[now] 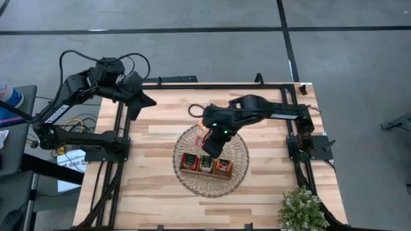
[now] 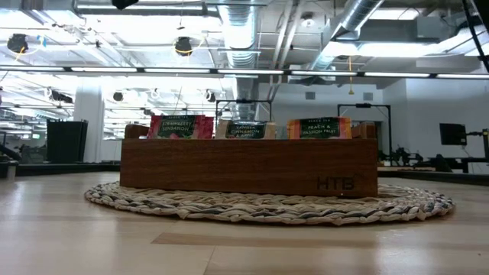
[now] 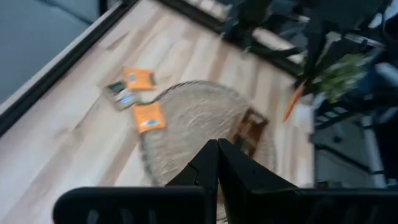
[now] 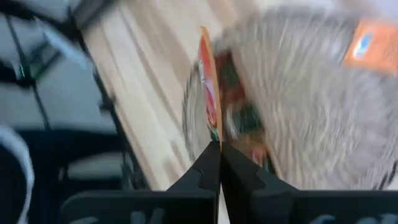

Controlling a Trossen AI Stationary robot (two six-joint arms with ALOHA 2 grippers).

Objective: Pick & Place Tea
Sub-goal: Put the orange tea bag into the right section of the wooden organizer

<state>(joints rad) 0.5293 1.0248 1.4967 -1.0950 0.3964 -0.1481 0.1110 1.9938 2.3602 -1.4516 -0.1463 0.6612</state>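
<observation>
A brown wooden tray (image 1: pixel 205 165) stands in a round wicker basket (image 1: pixel 192 183) at the table's middle. Red (image 2: pixel 181 127), pale (image 2: pixel 246 130) and orange (image 2: pixel 319 127) tea sachets stand upright in its three compartments. My right gripper (image 1: pixel 215 146) hovers over the basket's far part, shut on an orange tea sachet (image 4: pixel 208 87). Two more orange sachets (image 3: pixel 149 117), (image 3: pixel 138 78) and a pale one (image 3: pixel 121 94) lie flat by the basket's far rim. My left gripper (image 3: pixel 217 149) is shut on nothing, high above the table's far left corner (image 1: pixel 146 99). My right gripper pinches the orange sachet's near edge (image 4: pixel 213 138) between its two fingers. The fingers slant steeply down from above. The sachet shows edge-on and sticks out beyond the fingertips, lifted clear above the basket and the tray.
A small potted plant (image 1: pixel 300 208) stands at the table's near right corner. Black frame rails (image 1: pixel 119 138) run along the table's left and right edges. Bare wood lies near and left of the basket.
</observation>
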